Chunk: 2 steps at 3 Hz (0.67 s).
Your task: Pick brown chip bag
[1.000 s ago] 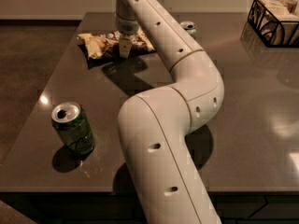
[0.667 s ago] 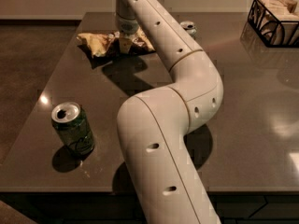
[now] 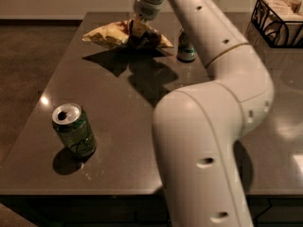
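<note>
Far left, dull brown floor (image 3: 28, 65) is showing beside the worktop (image 3: 123, 103), a smooth dark grey-brown slab that is throwing small glossy highlights.

Near left on the worktop, a green soda can (image 3: 73, 132) is standing slightly tilted. It is a shiny metal cylinder with a silver top and open mouth, and it is casting a round shadow at its base.

At the far edge, left of centre, the brown chip bag (image 3: 106, 34) is hanging in the claw (image 3: 138, 31). The bag is flat and crinkly, with pale yellow-tan ends fanning out left and right and a dark brown middle. Its left end is pointing out sideways, and a wide dark shadow is lying on the worktop on the near side of it, so the bag is looking raised off the surface. The claw is coming down from above with its pale fingers pinching narrow on the bag's dark middle.

Just right of the bag, a second green can (image 3: 185, 45) is standing upright, partly behind the arm.

The arm (image 3: 213, 126) is filling the centre-right, made of thick smooth white rounded segments with small dark holes, bending at a bulky elbow.

Far right, a black wire basket (image 3: 265, 18) is sitting at the corner, holding tan stuff I cannot identify.
</note>
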{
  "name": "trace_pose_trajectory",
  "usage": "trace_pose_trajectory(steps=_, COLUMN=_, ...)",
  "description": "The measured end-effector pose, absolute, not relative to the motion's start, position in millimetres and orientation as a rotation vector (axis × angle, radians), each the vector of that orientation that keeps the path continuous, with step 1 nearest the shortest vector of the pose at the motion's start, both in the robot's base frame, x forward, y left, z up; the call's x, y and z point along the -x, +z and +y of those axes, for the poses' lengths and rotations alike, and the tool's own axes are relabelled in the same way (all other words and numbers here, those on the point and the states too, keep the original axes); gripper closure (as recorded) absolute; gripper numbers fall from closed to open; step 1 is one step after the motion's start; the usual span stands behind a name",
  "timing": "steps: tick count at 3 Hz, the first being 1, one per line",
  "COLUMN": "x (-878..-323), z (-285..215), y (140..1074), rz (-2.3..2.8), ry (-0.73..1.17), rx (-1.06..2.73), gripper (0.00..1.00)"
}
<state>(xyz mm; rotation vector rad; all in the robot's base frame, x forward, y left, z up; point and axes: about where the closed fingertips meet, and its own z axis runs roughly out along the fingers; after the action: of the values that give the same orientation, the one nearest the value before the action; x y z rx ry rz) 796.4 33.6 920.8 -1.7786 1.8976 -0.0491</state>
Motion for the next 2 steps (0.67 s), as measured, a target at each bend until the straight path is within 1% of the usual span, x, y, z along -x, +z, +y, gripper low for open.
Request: trace_pose_trajectory(steps=2, x=-720, z=29, y=993, rz=1.680, ry=0.059, rx=1.759, gripper=1.00)
